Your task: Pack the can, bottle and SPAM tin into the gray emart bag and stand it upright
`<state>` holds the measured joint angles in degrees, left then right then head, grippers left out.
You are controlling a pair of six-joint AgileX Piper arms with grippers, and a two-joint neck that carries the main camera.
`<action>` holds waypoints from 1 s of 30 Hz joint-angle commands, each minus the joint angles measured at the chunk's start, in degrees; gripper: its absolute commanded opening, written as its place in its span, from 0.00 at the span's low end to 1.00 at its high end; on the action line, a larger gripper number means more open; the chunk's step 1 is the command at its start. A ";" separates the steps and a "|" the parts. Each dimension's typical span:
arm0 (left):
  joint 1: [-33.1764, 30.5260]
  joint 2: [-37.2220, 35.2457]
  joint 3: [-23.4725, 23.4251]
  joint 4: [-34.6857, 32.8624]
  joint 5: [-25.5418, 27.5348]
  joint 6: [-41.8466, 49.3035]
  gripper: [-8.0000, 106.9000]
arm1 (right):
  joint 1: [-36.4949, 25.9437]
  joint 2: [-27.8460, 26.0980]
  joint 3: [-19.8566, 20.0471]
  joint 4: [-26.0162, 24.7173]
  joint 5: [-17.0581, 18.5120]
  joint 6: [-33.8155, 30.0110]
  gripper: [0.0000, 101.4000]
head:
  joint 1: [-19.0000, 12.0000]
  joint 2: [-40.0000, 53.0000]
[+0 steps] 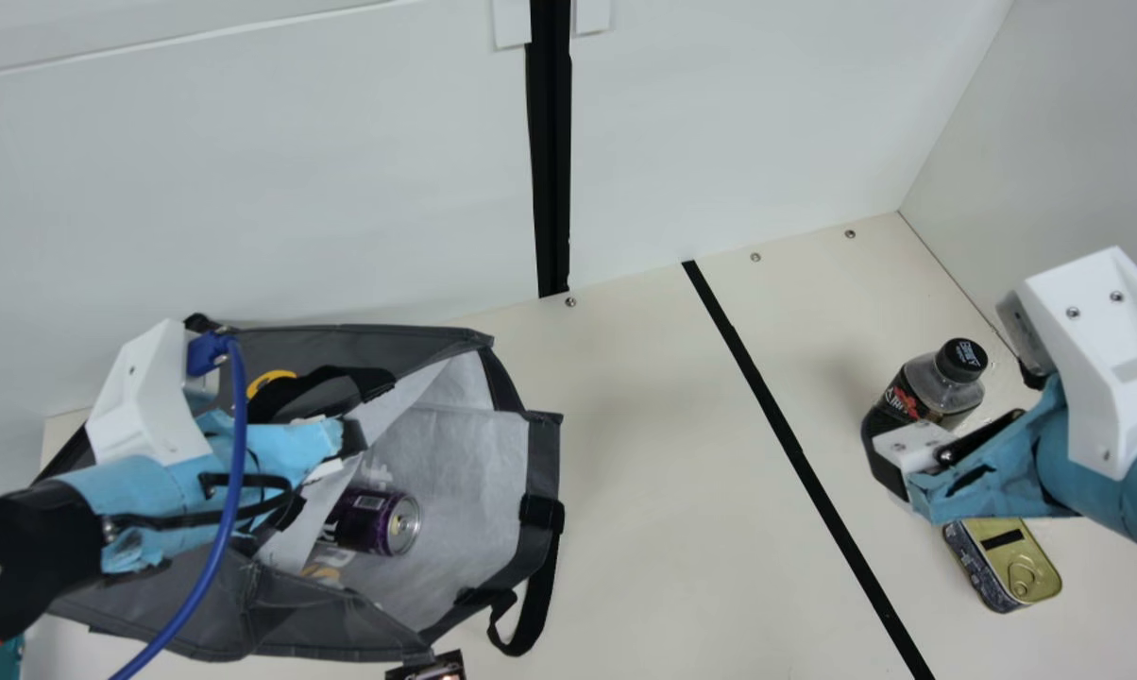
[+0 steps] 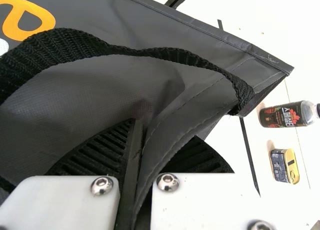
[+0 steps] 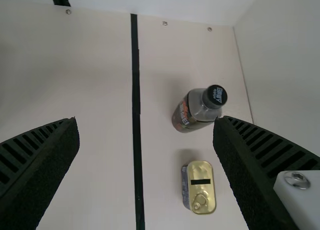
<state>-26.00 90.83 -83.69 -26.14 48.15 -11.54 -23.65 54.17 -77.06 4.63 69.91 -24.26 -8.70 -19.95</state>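
One left hand (image 1: pixel 351 439) clenched on bag rim (image 1: pixel 370 331), right hand (image 1: pixel 927 444) released, wide room between

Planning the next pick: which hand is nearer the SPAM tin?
Right. Right hand hovers open near the SPAM tin; left hand is far to its left, gripping the gray emart bag.

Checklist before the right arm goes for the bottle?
1. Can in the bag: ok, the purple can lies inside the gray bag.
2. Bag mouth held: ok, the left tool is closed on the bag's fabric edge.
3. Right tool ready: ok, open with nothing between its fingers.
4. Bottle packed: not ok, upright on the table outside the bag.
5. SPAM tin packed: not ok, also on the table.
6. Bag base flat: cannot tell, underside hidden.
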 commanded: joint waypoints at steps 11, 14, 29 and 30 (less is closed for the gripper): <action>0.00 0.00 0.00 0.00 0.00 0.00 0.00 | -4.99 -1.79 1.11 -1.81 -0.01 -0.11 0.94 | -1.30 -0.05; 0.00 0.00 0.00 0.00 0.00 0.00 0.00 | -6.11 -2.31 1.23 -1.98 -0.01 -0.17 0.94 | -1.30 -0.05; 0.00 0.00 0.00 0.00 0.00 0.00 0.00 | -8.89 -4.69 2.60 -2.50 -0.01 0.97 0.94 | -1.30 -0.05; 0.00 0.00 0.00 0.00 0.00 0.00 0.00 | -8.96 -4.79 2.66 -2.51 -0.01 1.06 0.94 | -1.30 -0.05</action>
<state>-26.00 90.83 -83.69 -26.14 48.15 -11.54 -32.54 49.44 -74.43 2.16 69.90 -23.26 -8.70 -19.95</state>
